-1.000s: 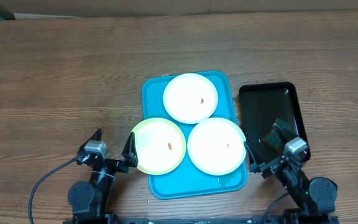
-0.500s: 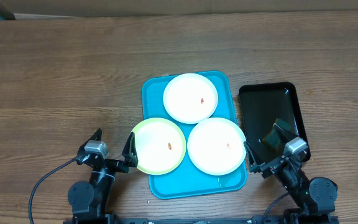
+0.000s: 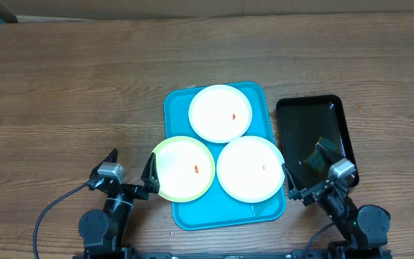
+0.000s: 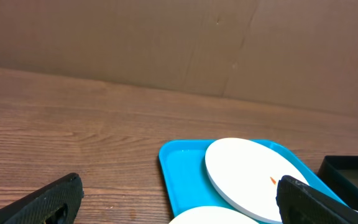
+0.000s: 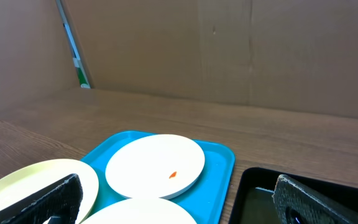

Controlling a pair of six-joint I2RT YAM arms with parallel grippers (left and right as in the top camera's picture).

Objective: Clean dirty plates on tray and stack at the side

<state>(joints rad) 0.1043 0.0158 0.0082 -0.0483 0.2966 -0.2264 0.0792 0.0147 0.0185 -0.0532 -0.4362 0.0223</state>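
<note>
Now we see the tray (image 3: 177, 108) at frame centre, its long axis running top to bottom. It carries a white plate (image 3: 221, 113) at the top, the yellow-green plate (image 3: 184, 169) lower left and a second white plate (image 3: 250, 170) lower right. Our left gripper (image 3: 130, 164) and right gripper (image 3: 305, 162) sit low in the frame on either side, both spread wide and holding nothing.

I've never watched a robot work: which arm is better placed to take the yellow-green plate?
Left. The left gripper is open beside the yellow-green plate, which overhangs the left rim of the tray; the right gripper is across by the black tray.
</note>
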